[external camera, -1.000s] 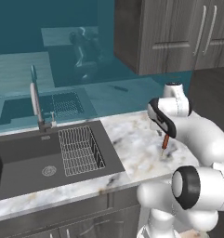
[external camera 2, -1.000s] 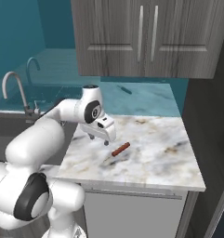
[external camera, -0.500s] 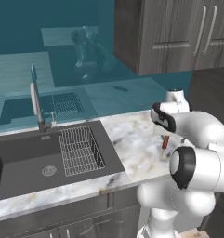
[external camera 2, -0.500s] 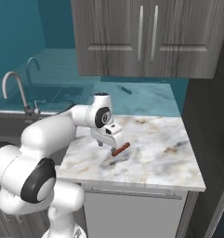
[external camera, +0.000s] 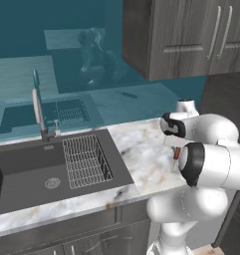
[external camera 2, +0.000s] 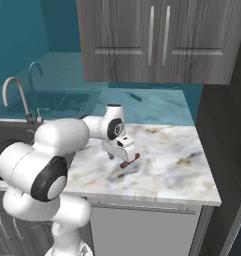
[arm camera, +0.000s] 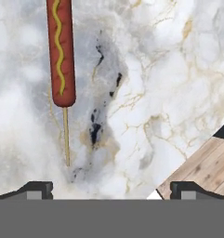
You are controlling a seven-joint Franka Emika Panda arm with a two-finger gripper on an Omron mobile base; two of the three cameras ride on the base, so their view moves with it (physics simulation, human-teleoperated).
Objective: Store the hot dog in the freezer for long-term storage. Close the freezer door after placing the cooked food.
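Hot dog (arm camera: 60, 51): reddish-brown, wavy yellow mustard line along length; thin tan stick at lower end. Same item reddish-brown in right base view (external camera 2: 130, 160).
Countertop (arm camera: 169, 83): white marble, grey clouding, fine gold veins, dark grey-black flecks at centre.
Gripper (external camera 2: 123, 152): white body, dark fingertips (arm camera: 39, 188).
Sink (external camera: 37, 169): dark grey basin; wire rack (external camera: 86, 161) pale grey.
Upper cabinets (external camera 2: 142, 40): dark wood grain, grey handles.
Wall: teal.

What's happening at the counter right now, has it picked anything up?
Nothing is held. The white arm is reaching low over the marble counter with its gripper right by the hot dog, jaws wide open. The hot dog lies flat on the marble, its thin stick pointing toward the hand. The sink sits off to the left.
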